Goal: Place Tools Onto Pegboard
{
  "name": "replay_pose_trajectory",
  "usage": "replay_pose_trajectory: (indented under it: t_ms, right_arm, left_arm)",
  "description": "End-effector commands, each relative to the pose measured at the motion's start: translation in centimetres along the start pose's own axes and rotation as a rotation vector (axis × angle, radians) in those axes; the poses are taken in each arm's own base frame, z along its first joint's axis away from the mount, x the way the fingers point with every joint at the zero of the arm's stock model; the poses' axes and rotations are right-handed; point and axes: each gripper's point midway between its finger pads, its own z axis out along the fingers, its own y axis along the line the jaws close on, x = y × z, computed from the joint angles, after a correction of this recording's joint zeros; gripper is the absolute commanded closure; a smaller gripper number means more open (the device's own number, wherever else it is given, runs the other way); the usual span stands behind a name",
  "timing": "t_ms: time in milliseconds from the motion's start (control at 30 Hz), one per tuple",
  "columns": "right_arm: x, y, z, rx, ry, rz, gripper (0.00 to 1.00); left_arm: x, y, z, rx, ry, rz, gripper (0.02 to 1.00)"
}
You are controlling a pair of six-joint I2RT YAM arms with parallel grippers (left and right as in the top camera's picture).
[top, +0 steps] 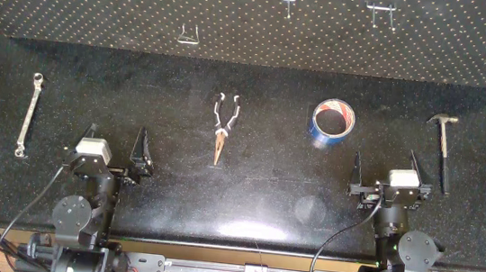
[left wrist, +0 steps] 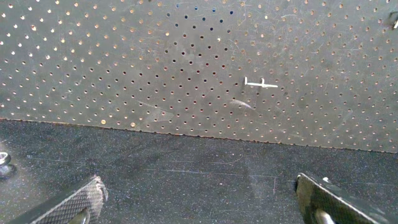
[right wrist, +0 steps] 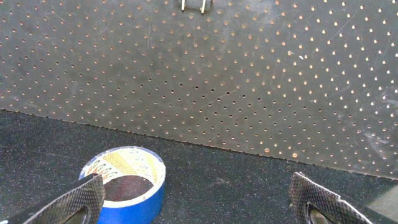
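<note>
Just beyond the right fingers (right wrist: 71,200) lies the tape roll (right wrist: 144,194)

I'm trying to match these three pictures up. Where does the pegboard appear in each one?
Top view: the pegboard runs along the upper edge, beyond the black table.
Left wrist view: it takes the upper part and carries a metal hook.
Right wrist view: it takes the upper part, behind the blue tape roll.
Shared landmark: the straight line where the pegboard meets the black table.
</note>
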Motion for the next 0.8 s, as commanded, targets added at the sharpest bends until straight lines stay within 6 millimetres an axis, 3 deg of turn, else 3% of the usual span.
replay_pose_trajectory:
  t_ms: [33, 567, 633, 700, 767, 800]
  right_arm:
    - [0.1, -0.1, 0.0, 0.004, -0.001, 0.015, 0.029]
    - [0.1, -0.1, 0.0, 0.004, -0.001, 0.015, 0.029]
    - [0.1, -0.1, 0.0, 0.004, -0.001, 0.015, 0.029]
    - [0.1, -0.1, 0.0, 0.004, -0.001, 0.015, 0.029]
    - [0.1, -0.1, 0.0, 0.004, -0.001, 0.015, 0.029]
    - [0.1, -0.1, 0.0, 0.004, -0.001, 0.015, 0.029]
  left_arm:
    - [-0.1, 0.3, -0.1, -0.015, -0.008, 0.012, 0.025]
    - [-0.3, 0.6, -0.1, -0.035, -0.014, 0.024, 0.025]
    - [-0.2, 0.6, -0.1, -0.033, -0.013, 0.023, 0.077]
    - [-0.2, 0.6, -0.1, -0.031, -0.011, 0.023, 0.069]
    - [1.6, 1.1, -0.1, -0.048, 0.124, -0.087, 0.064]
    - [2.2, 0.9, -1.4, -0.046, 0.351, -0.211, 0.025]
